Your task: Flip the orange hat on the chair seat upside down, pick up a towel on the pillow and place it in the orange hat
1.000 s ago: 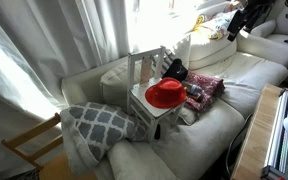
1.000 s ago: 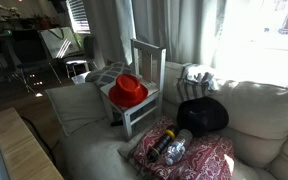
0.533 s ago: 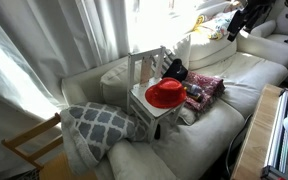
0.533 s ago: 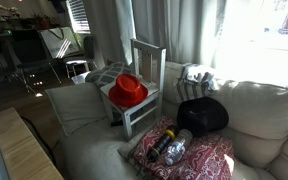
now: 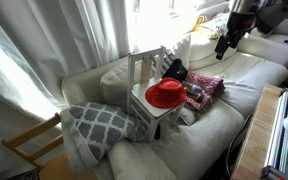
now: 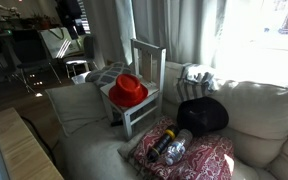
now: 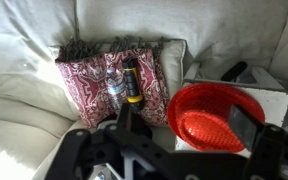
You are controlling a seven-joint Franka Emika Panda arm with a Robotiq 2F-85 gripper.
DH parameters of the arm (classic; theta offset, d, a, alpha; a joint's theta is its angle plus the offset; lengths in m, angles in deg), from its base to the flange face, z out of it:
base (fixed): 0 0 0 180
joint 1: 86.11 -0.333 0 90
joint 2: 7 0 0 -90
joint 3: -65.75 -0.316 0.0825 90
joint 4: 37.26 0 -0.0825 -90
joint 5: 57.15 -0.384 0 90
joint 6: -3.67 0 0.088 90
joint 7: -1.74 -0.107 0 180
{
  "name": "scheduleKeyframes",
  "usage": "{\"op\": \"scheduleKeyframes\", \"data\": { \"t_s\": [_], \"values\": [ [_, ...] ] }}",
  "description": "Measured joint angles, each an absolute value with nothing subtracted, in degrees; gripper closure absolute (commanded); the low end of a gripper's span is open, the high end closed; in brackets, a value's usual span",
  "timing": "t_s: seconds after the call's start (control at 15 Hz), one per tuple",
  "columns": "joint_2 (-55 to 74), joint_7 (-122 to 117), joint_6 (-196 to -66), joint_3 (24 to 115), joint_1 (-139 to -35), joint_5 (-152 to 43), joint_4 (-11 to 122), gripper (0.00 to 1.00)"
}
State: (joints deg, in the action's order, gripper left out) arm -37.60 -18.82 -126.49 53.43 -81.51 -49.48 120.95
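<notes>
A cream sofa (image 5: pixel 234 85) fills the scene and carries a small white chair (image 5: pixel 144 65) set on its cushions; all positions below are given relative to this chair. A grey pillow with a white lattice pattern (image 5: pixel 99 125) leans against the sofa arm on one side of the chair, near its front legs. On the opposite side, just beside the chair, a red patterned pillow (image 6: pixel 209 160) lies flat on the sofa seat. A black hat (image 6: pixel 202 113) sits behind that pillow, against the sofa back and close to the chair's rear corner. The orange hat (image 6: pixel 128 90) rests on the chair seat, crown up and brim down, covering most of the seat. The gripper (image 5: pixel 222 48) hangs in the air well apart from the chair, above the far end of the sofa; in the wrist view the gripper (image 7: pixel 183 112) has its fingers spread wide with nothing between them. A clear bottle (image 7: pixel 114 88) and a dark cylinder with a yellow band (image 7: pixel 132 82) lie side by side on the red pillow; whether any cloth lies there cannot be told.
</notes>
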Motion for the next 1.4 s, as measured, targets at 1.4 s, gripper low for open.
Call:
{"op": "scheduleKeyframes", "data": {
  "t_s": [1.4],
  "values": [
    [-16.53,-12.94,-144.69,61.15,-81.28,-56.18,117.46,0.0]
  ]
}}
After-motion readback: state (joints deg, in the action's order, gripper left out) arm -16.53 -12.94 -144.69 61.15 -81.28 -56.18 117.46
